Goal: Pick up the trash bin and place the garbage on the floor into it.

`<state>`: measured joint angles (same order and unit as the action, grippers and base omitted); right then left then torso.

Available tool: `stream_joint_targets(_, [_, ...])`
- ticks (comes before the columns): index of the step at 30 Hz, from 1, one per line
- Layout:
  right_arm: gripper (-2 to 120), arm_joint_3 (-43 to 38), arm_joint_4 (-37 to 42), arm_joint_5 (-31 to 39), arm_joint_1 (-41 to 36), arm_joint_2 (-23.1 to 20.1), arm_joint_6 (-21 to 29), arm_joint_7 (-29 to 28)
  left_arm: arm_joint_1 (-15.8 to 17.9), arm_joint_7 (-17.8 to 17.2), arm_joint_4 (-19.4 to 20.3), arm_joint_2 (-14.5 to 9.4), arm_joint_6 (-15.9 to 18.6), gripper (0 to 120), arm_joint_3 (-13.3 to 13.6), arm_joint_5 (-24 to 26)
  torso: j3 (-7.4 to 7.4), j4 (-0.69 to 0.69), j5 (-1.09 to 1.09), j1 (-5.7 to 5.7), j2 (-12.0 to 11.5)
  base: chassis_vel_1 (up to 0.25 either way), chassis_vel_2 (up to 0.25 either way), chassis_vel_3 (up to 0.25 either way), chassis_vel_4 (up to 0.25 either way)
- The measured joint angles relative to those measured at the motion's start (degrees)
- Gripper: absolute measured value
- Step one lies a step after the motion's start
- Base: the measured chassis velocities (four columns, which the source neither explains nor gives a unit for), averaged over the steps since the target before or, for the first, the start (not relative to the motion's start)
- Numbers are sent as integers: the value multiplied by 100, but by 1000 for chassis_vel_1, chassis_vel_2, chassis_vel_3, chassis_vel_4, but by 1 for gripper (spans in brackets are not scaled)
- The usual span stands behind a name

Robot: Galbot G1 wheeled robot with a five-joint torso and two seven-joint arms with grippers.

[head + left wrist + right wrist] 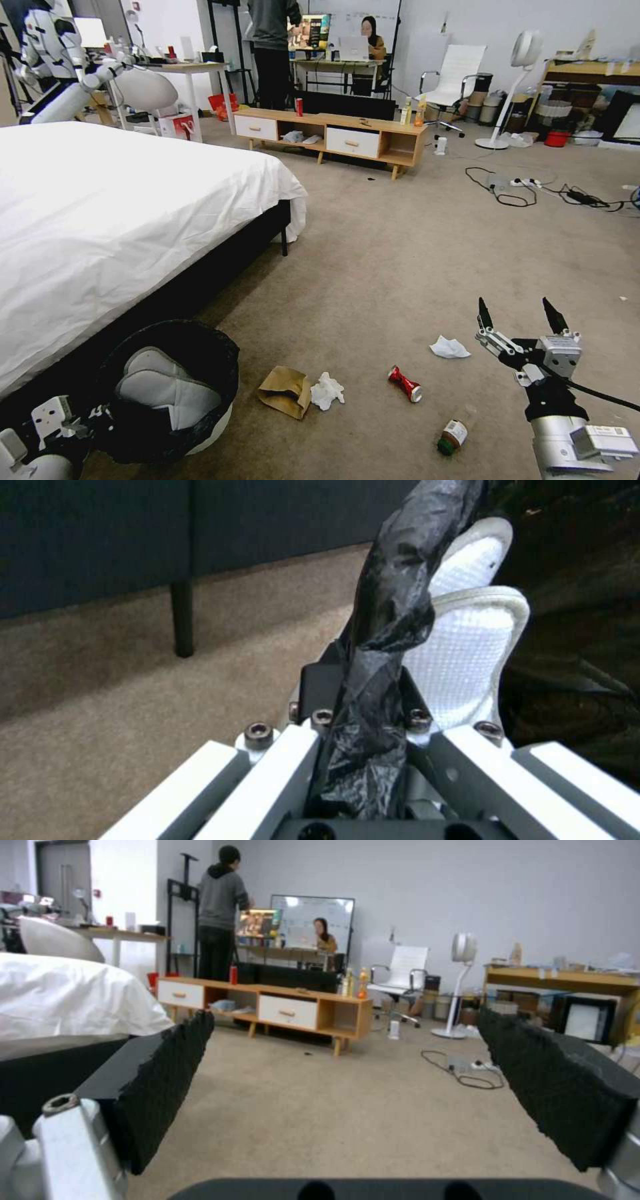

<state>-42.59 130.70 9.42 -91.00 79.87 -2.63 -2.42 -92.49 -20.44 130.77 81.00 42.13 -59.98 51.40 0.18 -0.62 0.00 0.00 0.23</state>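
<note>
Gripping trash bin (175, 400) rim: left tool (363, 700) (labels unreadable).

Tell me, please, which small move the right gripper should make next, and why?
Probably lower the open right gripper toward the crushed red can: it is empty above the floor, while the left gripper holds the trash bin by its rim.

A robotics lab or office dressed as a bedroom: a bed (100, 220) with white sheets and a low wooden TV cabinet (330, 137) standing on beige carpet (400, 267). Behind, desks with monitors (353, 48), a white office chair (457, 77), a standing fan (517, 87) and another white robot (50, 47). Loose cables and a power strip (527, 183) lying on the carpet near the fan.
</note>
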Motion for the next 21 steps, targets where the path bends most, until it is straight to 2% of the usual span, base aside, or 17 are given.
stream_joint_targets(21, [100, 6, -79, -46, 58, 15, -29, 0, 32, 8, -70, 10, 0, 2, 45, -52, 0, 0, 0, 0, 0, 0, 0, 0, 0])
